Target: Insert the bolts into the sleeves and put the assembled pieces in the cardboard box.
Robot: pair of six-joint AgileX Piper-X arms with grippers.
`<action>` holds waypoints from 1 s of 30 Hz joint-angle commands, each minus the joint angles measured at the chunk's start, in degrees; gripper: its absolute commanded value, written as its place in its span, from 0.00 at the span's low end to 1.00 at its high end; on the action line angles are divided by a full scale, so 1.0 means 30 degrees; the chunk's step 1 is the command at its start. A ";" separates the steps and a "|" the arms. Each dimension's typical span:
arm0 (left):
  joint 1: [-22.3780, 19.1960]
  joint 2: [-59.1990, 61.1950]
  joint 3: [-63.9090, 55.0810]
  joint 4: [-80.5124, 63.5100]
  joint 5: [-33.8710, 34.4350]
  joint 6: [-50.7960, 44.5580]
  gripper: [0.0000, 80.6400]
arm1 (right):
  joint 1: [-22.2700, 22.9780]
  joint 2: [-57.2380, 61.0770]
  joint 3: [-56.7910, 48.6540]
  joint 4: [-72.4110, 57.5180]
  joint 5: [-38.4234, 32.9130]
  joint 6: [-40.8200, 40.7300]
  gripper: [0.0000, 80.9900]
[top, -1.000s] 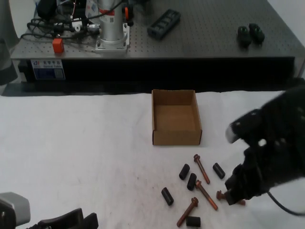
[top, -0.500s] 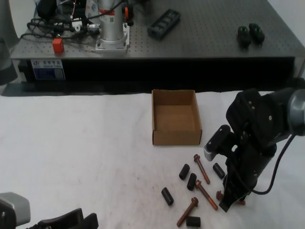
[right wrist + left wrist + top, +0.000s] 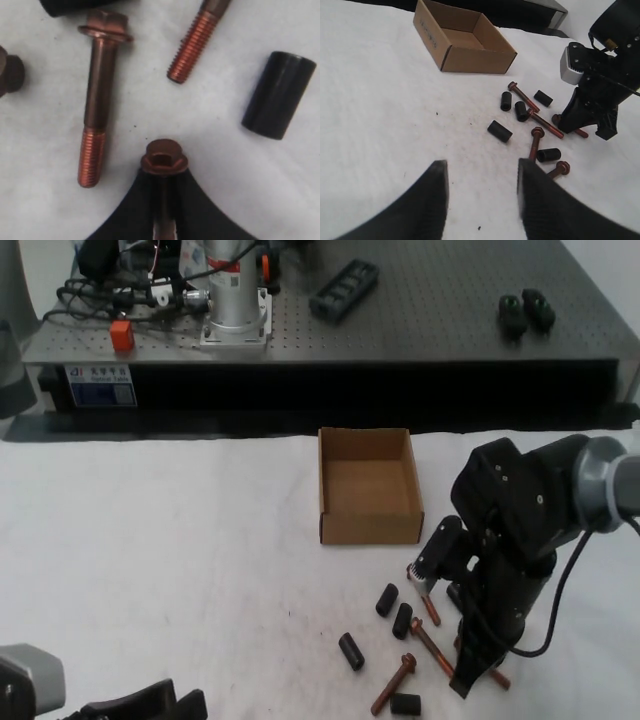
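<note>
Two downturned right jaws pinch a bolt (image 3: pixel 164 161).

bolts (image 3: pixel 394 684) and sleeves (image 3: pixel 351 651) cluttered, cardboard box (image 3: pixel 370 530) beyond

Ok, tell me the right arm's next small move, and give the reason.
Probably lift straight up a little. The right gripper looks shut on the shaft of a bolt lying on the white cloth. Close beside it lie another bolt and a black sleeve, so a plain rise should clear them before carrying it to a sleeve.
</note>
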 commanded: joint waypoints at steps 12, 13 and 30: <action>-0.0044 1.2789 -0.8912 0.2895 0.2927 0.5178 0.41 | -0.1383 -0.8099 0.0093 0.1938 -0.2345 0.5139 0.07; -0.0045 1.4332 -1.0120 0.3483 0.3088 0.5685 0.41 | -0.1500 -0.9070 0.0093 0.2209 -0.2345 0.5451 0.07; -0.1529 3.1378 -2.9177 1.3553 0.2617 0.9579 0.41 | -0.3743 -1.6665 0.0132 0.6260 -0.2169 0.6730 0.07</action>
